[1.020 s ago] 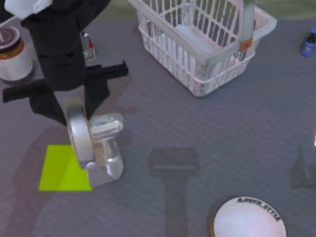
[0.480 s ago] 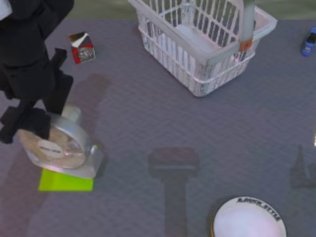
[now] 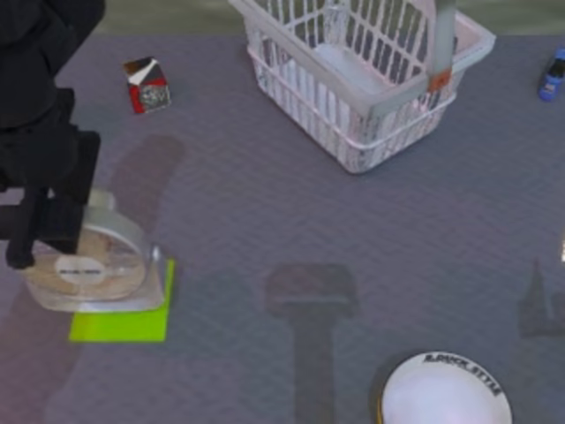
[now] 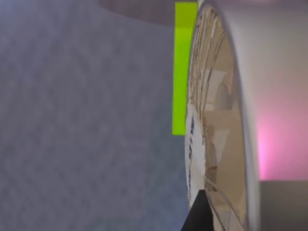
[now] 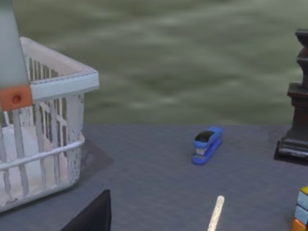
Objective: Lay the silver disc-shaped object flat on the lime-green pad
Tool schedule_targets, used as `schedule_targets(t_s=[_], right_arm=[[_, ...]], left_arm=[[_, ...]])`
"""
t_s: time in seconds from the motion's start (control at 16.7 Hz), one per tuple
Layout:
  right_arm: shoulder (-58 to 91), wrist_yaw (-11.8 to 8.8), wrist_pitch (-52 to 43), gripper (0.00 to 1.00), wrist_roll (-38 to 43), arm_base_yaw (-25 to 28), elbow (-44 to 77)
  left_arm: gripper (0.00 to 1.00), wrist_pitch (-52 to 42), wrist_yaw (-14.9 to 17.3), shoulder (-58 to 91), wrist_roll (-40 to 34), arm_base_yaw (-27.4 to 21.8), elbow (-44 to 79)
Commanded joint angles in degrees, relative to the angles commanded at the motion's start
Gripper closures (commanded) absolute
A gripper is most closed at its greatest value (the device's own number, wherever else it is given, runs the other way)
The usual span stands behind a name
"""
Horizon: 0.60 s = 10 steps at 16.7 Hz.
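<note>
Silver disc-shaped object (image 3: pixel 86 269), gripped in the left end effector (image 3: pixel 40 231), is steeply tilted, overhanging the lime-green pad (image 3: pixel 119 324) just beneath; next, probably release.

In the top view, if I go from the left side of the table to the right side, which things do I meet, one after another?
Left gripper holding the silver disc-shaped object over the lime-green pad → small red and white carton → white wire basket → white round lid with black lettering → blue stapler.

Grey textured table (image 3: pixel 265 230) before blurred olive backdrop.
</note>
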Motion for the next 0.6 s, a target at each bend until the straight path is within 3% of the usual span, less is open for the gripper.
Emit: schedule_targets(t_s=[0.24, 0.6], right_arm=[[0.0, 0.0, 0.0, 0.0, 0.0, 0.0, 0.0], [0.0, 0.0, 0.0, 0.0, 0.0, 0.0, 0.0]], left_arm=[[1.0, 0.12, -0.01, 0.26, 0.2, -0.3, -0.03], [1.0, 7.45, -0.01, 0.88, 0.26, 0.21, -6.53]])
